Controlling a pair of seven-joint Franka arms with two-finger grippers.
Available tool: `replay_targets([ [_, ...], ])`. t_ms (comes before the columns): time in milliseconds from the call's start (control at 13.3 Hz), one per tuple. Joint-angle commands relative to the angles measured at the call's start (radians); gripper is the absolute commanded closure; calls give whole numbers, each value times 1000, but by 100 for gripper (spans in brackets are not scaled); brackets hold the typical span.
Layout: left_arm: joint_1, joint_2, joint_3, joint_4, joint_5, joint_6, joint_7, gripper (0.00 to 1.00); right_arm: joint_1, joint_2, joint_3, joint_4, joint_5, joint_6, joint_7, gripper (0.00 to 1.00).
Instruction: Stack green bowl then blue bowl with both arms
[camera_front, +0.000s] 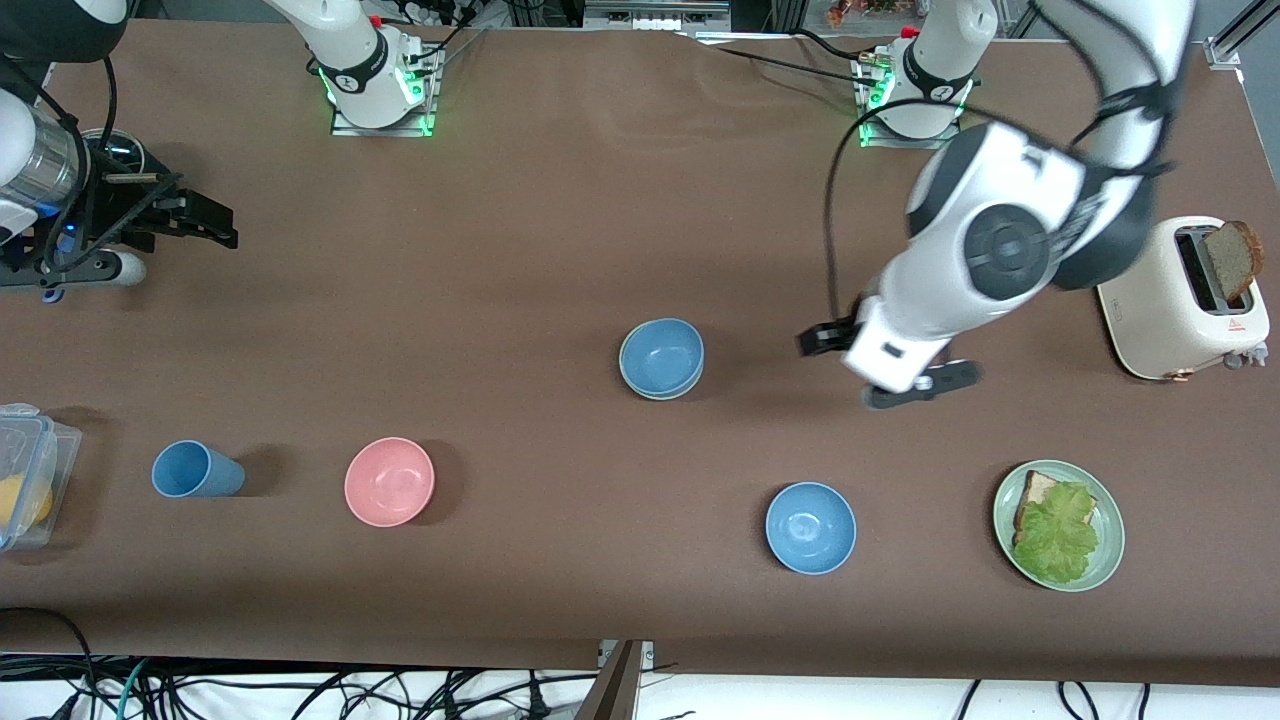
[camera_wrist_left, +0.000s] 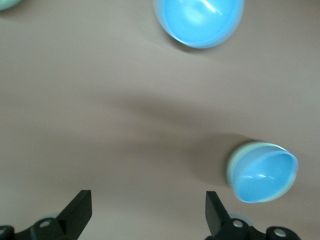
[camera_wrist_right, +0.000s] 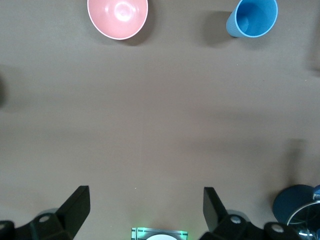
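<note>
Lowest in the frame sits a spare blue bowl (camera_front: 810, 527); at centre, the blue bowl (camera_front: 661, 357) nests in the green bowl (camera_front: 634, 384), light, rigid, rim-graspable, while left gripper (camera_front: 885, 368) and right gripper (camera_front: 195, 218) hang released.

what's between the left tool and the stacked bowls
Nothing: only bare brown table lies between the left tool, open, and the blue bowl nested in the green bowl. The front and left wrist views both show it.
</note>
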Motion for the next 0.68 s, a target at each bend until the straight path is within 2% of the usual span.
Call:
replay_targets([
  [0, 57, 19, -2, 82, 40, -107, 3, 0, -6, 5, 5, 21, -1, -15, -11, 0],
  [150, 89, -23, 1, 82, 38, -138, 127, 0, -6, 5, 5, 21, -1, -15, -11, 0],
  [376, 180, -66, -13, 84, 20, -190, 202, 0, -5, 5, 7, 21, 1, -14, -8, 0],
  [526, 201, -124, 7, 41, -2, -187, 323, 0, -3, 5, 7, 21, 1, -15, -8, 0],
  [601, 201, -176, 52, -22, -5, -158, 396, 0, -2, 5, 8, 21, 1, -15, -7, 0],
])
